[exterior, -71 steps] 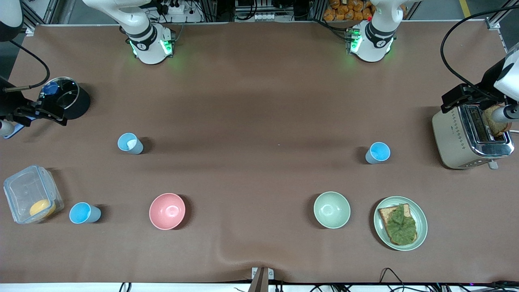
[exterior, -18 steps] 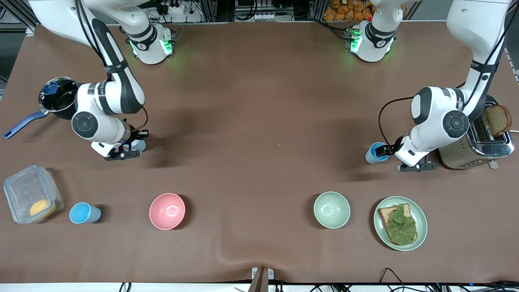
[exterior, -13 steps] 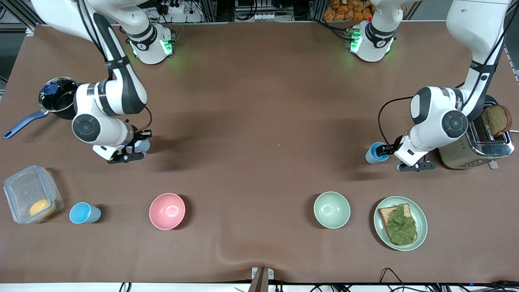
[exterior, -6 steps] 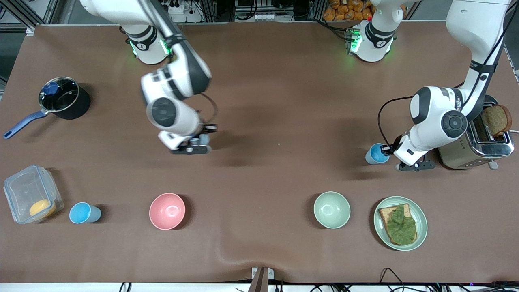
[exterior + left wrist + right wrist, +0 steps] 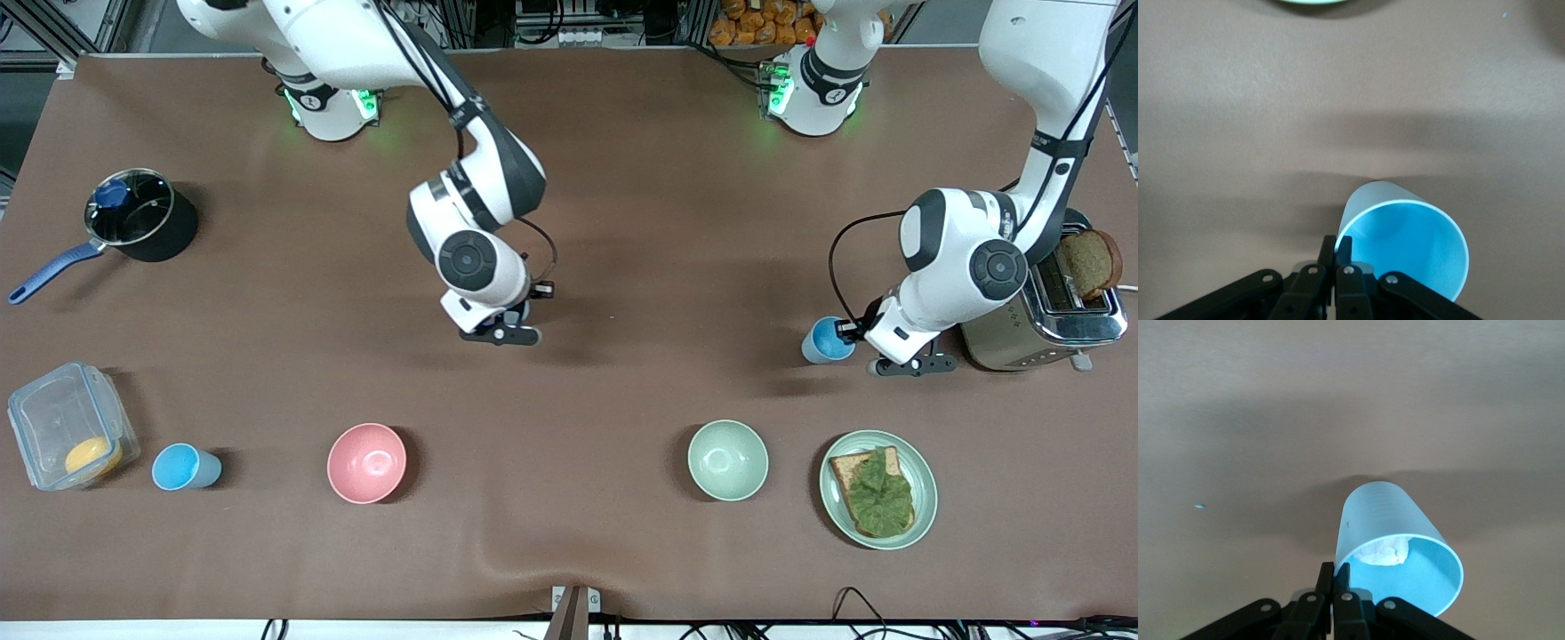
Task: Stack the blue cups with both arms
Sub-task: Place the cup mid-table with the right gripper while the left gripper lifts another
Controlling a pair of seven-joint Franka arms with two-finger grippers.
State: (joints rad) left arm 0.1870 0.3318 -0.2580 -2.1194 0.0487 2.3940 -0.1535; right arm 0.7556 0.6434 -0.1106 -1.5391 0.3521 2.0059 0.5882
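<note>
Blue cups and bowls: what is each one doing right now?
Light-blue plastic cup with a white wad inside: rim pinched by the right tool, held in the air.
Empty light-blue plastic cup: rim pinched by the left tool.
Third light-blue plastic cup: upright, free, by the plastic box.
Pink bowl: upright, empty.
Pale green bowl: upright, empty.

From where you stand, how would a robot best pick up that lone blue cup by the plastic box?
Probably by its rim, from above: the blue cup stands upright, mouth open. One finger inside and one outside would pinch the thin wall, as the left gripper and right gripper grip theirs.
</note>
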